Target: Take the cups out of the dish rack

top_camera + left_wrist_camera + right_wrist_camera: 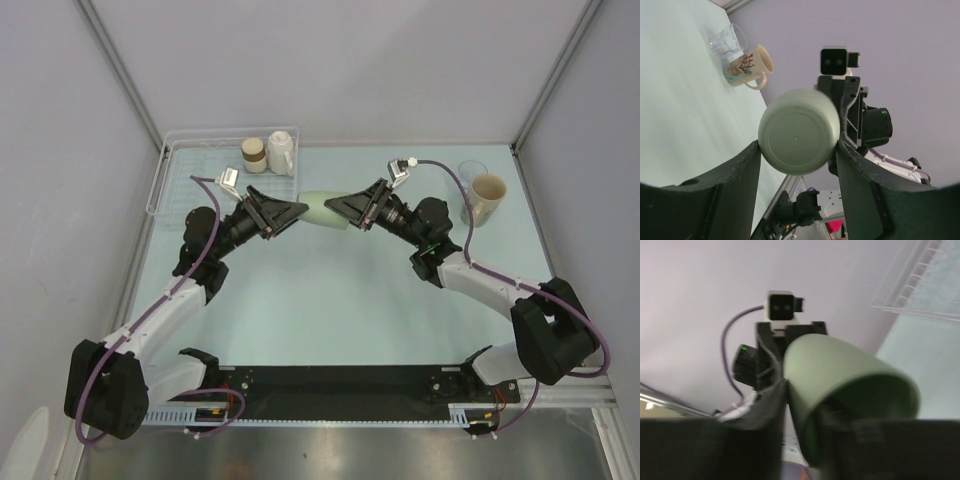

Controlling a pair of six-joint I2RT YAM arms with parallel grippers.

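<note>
A pale green cup (pixel 322 210) is held on its side above the table, between both grippers. My left gripper (pixel 298 211) is shut on its base end; in the left wrist view the cup's round base (pixel 799 131) sits pinched between both fingers. My right gripper (pixel 338 207) grips the rim end, with one finger outside the wall (pixel 840 370) and the other inside the mouth. The dish rack (pixel 178 180) stands at the back left and holds a brown cup (pixel 253 155) and a white cup (pixel 281 153). A clear glass (pixel 470 174) and a beige cup (pixel 487 198) stand on the table at the back right.
The rack's wire rim also shows in the right wrist view (pixel 912 295). The glass (pixel 729 39) and the beige cup (pixel 747 67) appear in the left wrist view beyond the green cup. Grey walls close the table on three sides.
</note>
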